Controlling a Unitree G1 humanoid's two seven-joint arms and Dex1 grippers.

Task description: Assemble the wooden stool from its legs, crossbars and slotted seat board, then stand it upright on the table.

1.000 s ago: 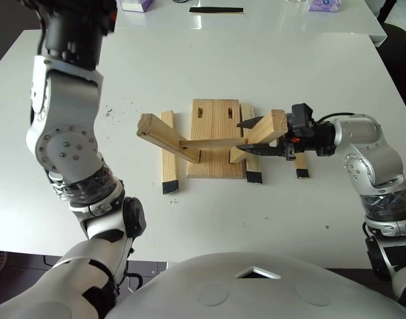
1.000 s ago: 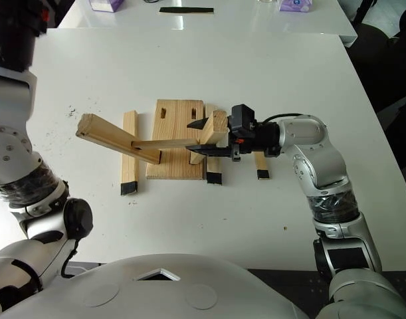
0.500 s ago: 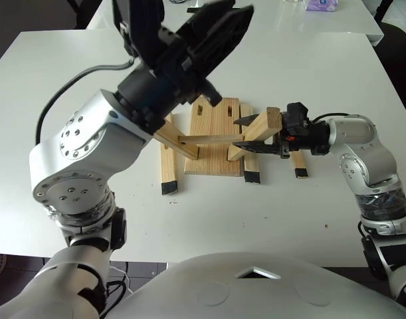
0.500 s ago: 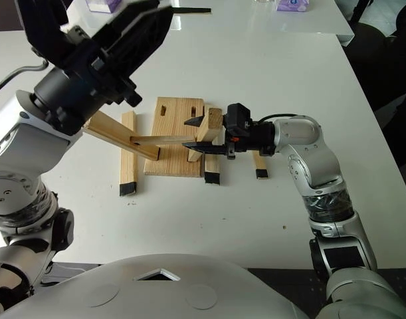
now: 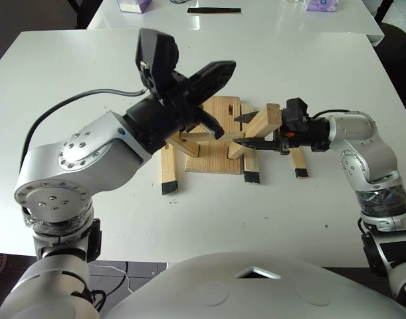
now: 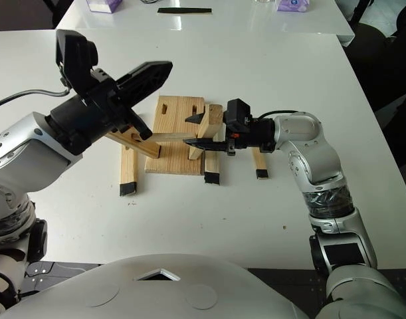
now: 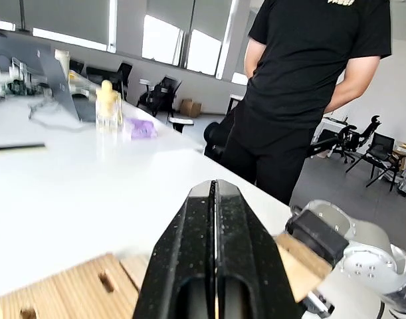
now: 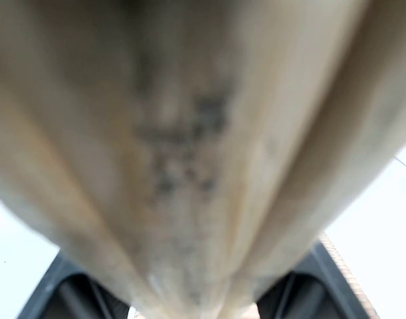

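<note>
**Joined leg pair held on the seat board**

The jaws of the right gripper (image 5: 241, 131) are clenched on one wooden leg (image 5: 268, 118), which is held tilted above the right part of the seat board (image 5: 212, 159). A thin crossbar (image 6: 169, 137) joins this leg to a second leg (image 5: 188, 147), whose lower end sits in the board's near left slot. The jaws of the left gripper (image 5: 226, 66) are pressed together with nothing between them, and they are held above the second leg and the crossbar.

The seat board lies flat on the white worktop (image 5: 70, 80), with a slot (image 5: 228, 106) visible near its far edge. Three loose legs lie beside it: one (image 5: 168, 166) along its left side, one (image 5: 250, 165) along its right side, and one (image 5: 299, 163) further right. On a table behind, a bottle (image 7: 107, 106) stands; its contents cannot be told.
</note>
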